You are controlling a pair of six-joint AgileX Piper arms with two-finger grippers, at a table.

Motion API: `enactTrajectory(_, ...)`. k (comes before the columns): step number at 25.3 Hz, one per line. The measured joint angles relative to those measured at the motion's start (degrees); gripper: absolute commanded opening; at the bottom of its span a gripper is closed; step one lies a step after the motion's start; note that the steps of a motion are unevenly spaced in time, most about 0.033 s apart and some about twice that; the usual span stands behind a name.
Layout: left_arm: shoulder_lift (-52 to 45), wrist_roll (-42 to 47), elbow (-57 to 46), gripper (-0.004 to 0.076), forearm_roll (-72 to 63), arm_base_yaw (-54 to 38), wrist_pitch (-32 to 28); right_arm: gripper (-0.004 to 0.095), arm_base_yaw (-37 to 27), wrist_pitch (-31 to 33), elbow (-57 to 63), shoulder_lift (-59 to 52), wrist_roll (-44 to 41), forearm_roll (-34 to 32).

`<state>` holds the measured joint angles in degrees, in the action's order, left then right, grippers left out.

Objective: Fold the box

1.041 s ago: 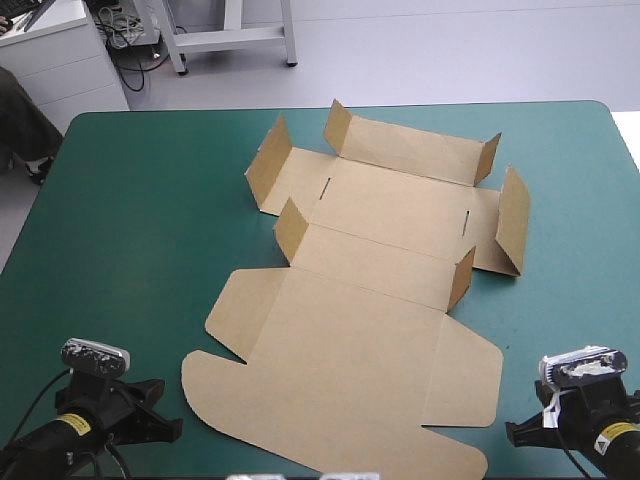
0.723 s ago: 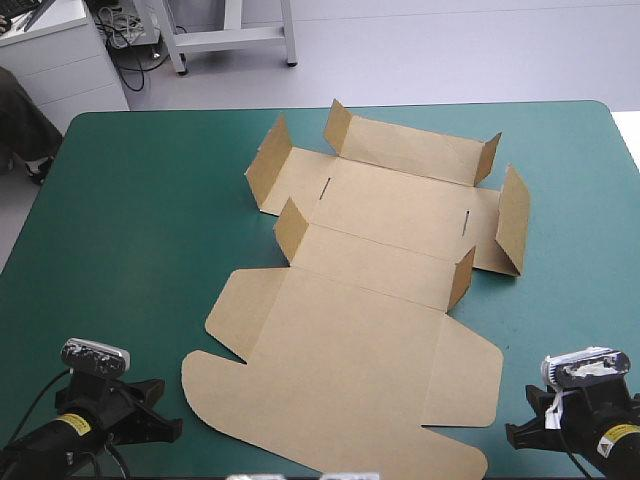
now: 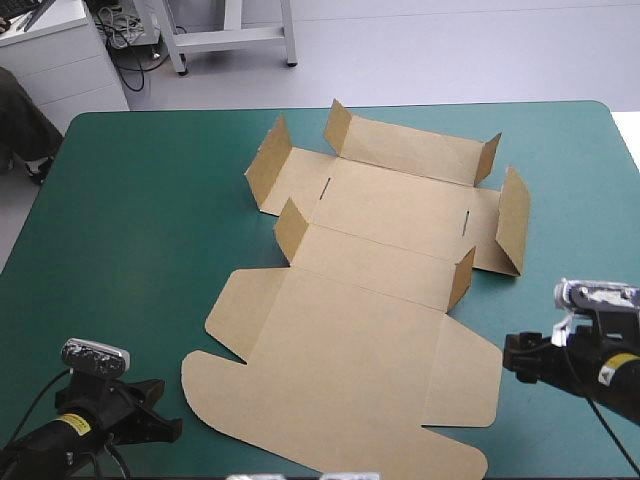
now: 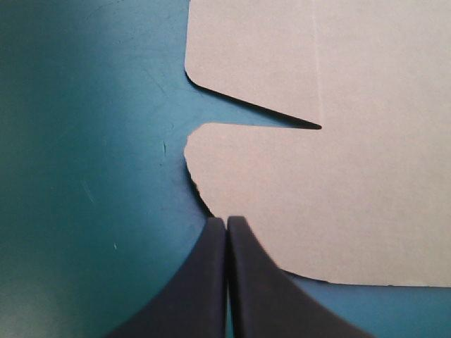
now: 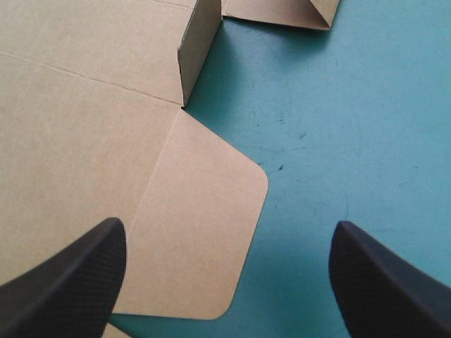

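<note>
1. Two grippers sit low near the table's near edge in the high view, one on each side of the box (image 3: 370, 300). The box lies mid-table on the teal-green cover (image 3: 150, 200). Its lid (image 3: 340, 390) is flat toward the near edge, and short walls (image 3: 290, 225) stand up on the far half. Your left gripper (image 3: 172, 425) is just beside the lid's rounded near-left corner. Your right gripper (image 3: 512, 355) is just beside the lid's right side flap (image 3: 470, 385).
2. In the left wrist view, your left gripper (image 4: 225, 224) has its black fingers (image 4: 197, 282) pressed together in one point, holding nothing. The tip seems to meet the edge of the lid's (image 4: 338, 197) rounded corner. But it does not touch the board.
3. In the right wrist view, your right gripper (image 5: 225, 227) is spread wide and empty. One finger (image 5: 63, 282) is over the board and the other is over bare cover (image 5: 352, 127). The side flap (image 5: 204, 232) lies flat between them. One upright wall (image 5: 201, 49) stands farther ahead.
</note>
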<state>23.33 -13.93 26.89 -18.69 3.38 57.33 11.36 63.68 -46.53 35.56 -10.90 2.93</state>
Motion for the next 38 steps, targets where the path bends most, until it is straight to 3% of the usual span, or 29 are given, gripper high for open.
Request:
enactTrajectory(6, 0.00, 0.00, 0.00, -0.0033, 0.00, 0.00, 0.00, 0.0734, 0.00, -6.09, -5.89, 15.80, -2.58, 0.10)
enactTrajectory(14, 0.00, 0.00, 0.00, -0.0033, -0.04, 0.00, 0.00, 0.0734, 0.00, -9.48, -12.89, 34.42, -5.19, 0.60)
enactTrajectory(26, 0.00, 0.00, 0.00, -0.0033, -0.04, 0.00, 0.00, 0.0725, 0.00, -12.87, -20.85, 52.83, -5.38, 4.15)
enactTrajectory(29, 0.00, 0.00, 0.00, -0.0033, -0.04, 0.00, 0.00, 0.0583, 0.00, -13.12, -21.57, 56.49, -5.38, 6.07)
enactTrajectory(32, 0.00, 0.00, 0.00, -0.0033, -0.04, 0.00, 0.22, 0.0164, 0.00, -13.12, -21.61, 58.35, -5.38, 6.27)
enactTrajectory(34, 0.00, 0.00, 0.00, -0.0033, -0.04, 0.00, 0.22, -0.0028, 0.00, -13.31, -21.61, 58.53, -5.38, 6.27)
enactTrajectory(38, 0.00, 0.00, 0.00, -0.0033, -0.04, 0.00, 0.22, -0.0023, 0.00, -13.47, -21.61, 58.53, -4.66, 5.77)
